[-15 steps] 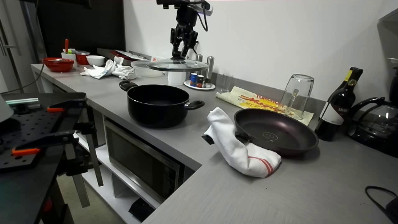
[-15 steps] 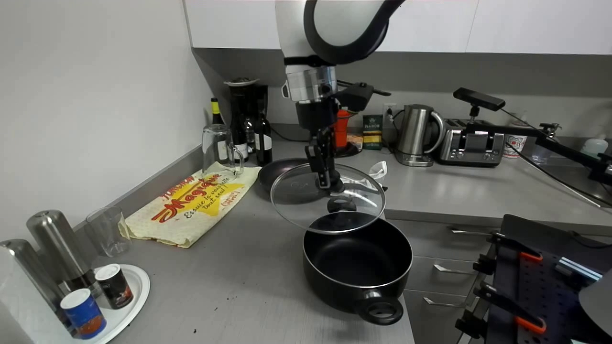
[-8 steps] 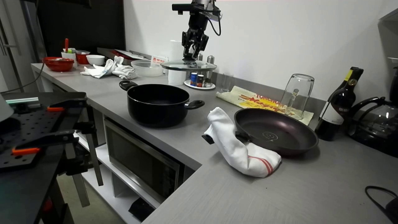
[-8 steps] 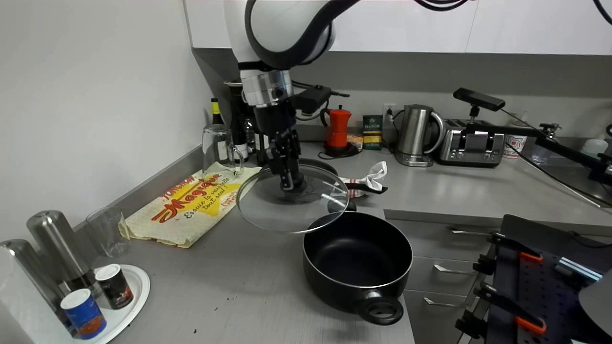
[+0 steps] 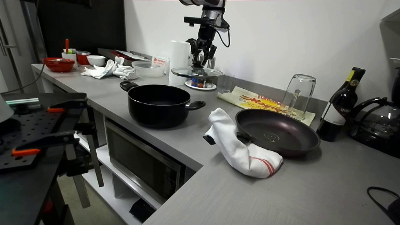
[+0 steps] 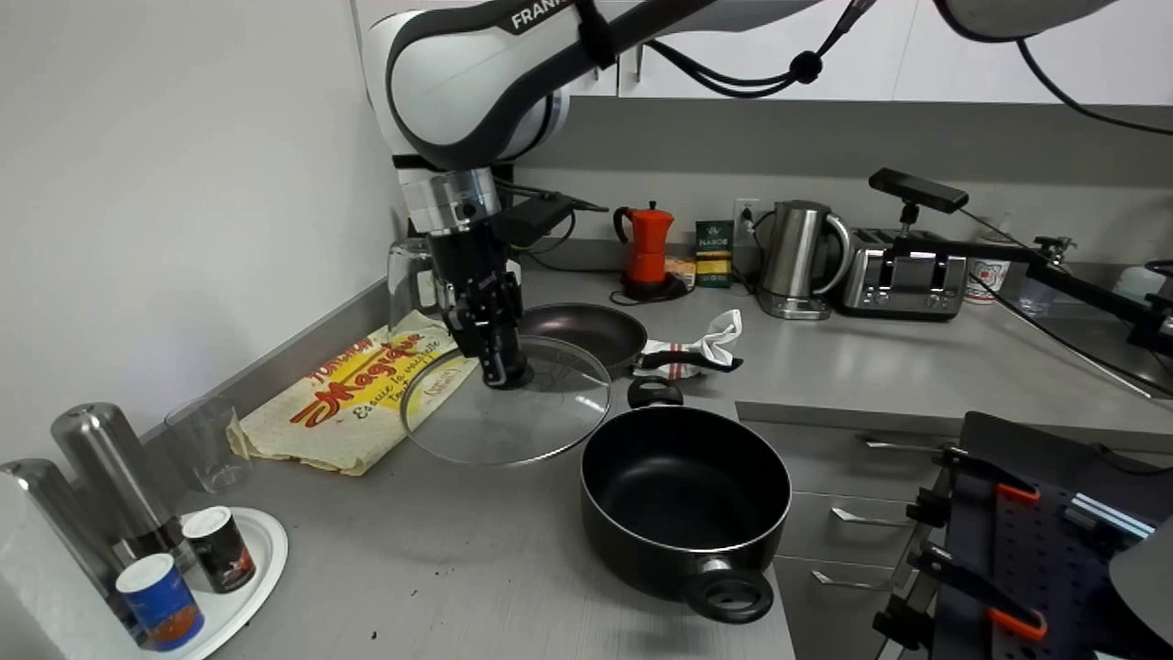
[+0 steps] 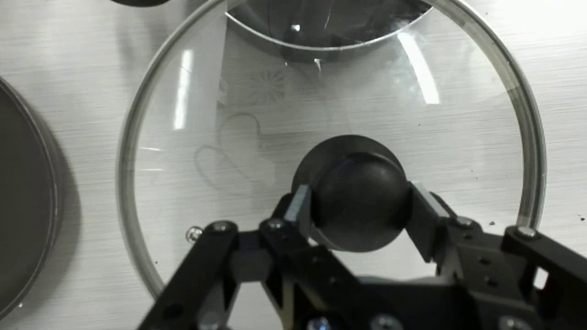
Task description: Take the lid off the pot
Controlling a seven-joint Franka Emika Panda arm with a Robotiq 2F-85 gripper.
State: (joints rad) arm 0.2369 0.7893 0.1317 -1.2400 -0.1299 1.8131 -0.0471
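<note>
Lid [image 6: 518, 417] hangs in the air right under the pincer [image 7: 360, 209], apart fr. the counter [image 6: 476, 550]. Pincer is holding it by the black knob [image 7: 360, 197]: in wrist view both fingers [image 7: 299, 210] press this knob, one from each side, so the gap b/w them is approx. as wide as the knob. Pot [image 5: 157, 114] stands on the counter, lower than the pincer and to the side of it, w/ its black inside visible; in wrist view a piece of its rim [image 7: 329, 47] shows ahead of the pincer, seen thru the lid. Frying pan [image 7: 23, 197] is to the left of the pincer in same view, cut by the view's edge. In an exterior view the printed cloth [image 6: 339, 394] lies lower than the pincer & to its left, partly seen thru the lid, and the white towel [image 6: 720, 337] is to the right of the pincer, just beside the pan's handle [image 6: 689, 360].
</note>
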